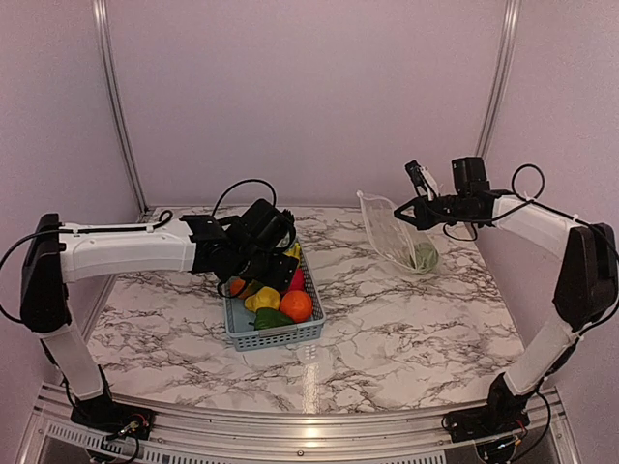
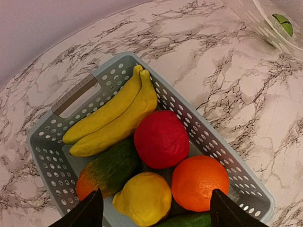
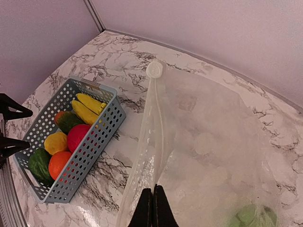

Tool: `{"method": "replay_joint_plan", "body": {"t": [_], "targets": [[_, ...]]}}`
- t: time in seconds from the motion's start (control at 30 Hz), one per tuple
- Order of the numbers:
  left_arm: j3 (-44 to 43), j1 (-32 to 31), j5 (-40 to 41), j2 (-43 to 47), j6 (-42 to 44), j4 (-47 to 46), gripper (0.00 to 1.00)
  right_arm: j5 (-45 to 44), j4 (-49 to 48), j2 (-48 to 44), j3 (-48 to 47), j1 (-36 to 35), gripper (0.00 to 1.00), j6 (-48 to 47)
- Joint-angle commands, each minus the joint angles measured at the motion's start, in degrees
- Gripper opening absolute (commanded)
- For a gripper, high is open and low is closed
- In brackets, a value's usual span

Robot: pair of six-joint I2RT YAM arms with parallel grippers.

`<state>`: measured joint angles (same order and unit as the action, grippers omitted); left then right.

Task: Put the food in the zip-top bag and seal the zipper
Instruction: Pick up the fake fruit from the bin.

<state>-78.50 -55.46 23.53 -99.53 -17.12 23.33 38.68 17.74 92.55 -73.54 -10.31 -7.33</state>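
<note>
The food lies in a blue-grey mesh basket (image 2: pixel 208 142): two yellow bananas (image 2: pixel 113 118), a red piece (image 2: pixel 162 138), an orange (image 2: pixel 200 182), a yellow piece (image 2: pixel 143 197) and a green-and-orange piece (image 2: pixel 109 170). My left gripper (image 2: pixel 158 213) hangs open just above them, its fingertips (image 2: pixel 90 213) straddling the yellow piece and the orange. The clear zip-top bag (image 3: pixel 213 151) stands at the right with one green piece (image 3: pixel 251 216) inside. My right gripper (image 3: pixel 152 204) is shut on the bag's mouth edge, along the pale zipper (image 3: pixel 152 118), and holds it up.
The basket (image 1: pixel 276 338) sits left of centre on the marble table, the bag (image 1: pixel 392 232) at the back right. A white slider (image 3: pixel 154 69) sits at the zipper's far end. Pale walls with metal corner posts close in the back and sides.
</note>
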Motion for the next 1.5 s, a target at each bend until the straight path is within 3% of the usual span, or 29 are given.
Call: {"method": "replay_joint_plan", "body": {"t": [0.0, 0.53, 0.8, 1.17, 1.47], "targets": [[-3.8, 0.0, -2.6, -3.0, -2.7, 7.9, 0.79, -1.8, 3.0, -0.5, -2.8, -1.2, 0.0, -3.0], [-12.4, 0.0, -16.5, -16.8, -6.1, 8.2, 0.79, -0.8, 4.9, 0.4, -3.6, -2.1, 0.0, -4.1], [-12.2, 0.0, -17.6, -18.1, -7.0, 10.6, 0.84, -0.3, 5.3, 0.6, -3.9, -2.1, 0.0, -4.3], [-13.0, 0.0, -16.5, -17.9, -6.5, 12.9, 0.57, -1.2, 5.6, -0.3, -4.0, -2.1, 0.0, -4.7], [-17.3, 0.6, -11.7, -13.7, -5.5, 16.3, 0.49, -1.9, 5.5, -0.2, -4.0, -2.1, 0.0, -4.7]]}}
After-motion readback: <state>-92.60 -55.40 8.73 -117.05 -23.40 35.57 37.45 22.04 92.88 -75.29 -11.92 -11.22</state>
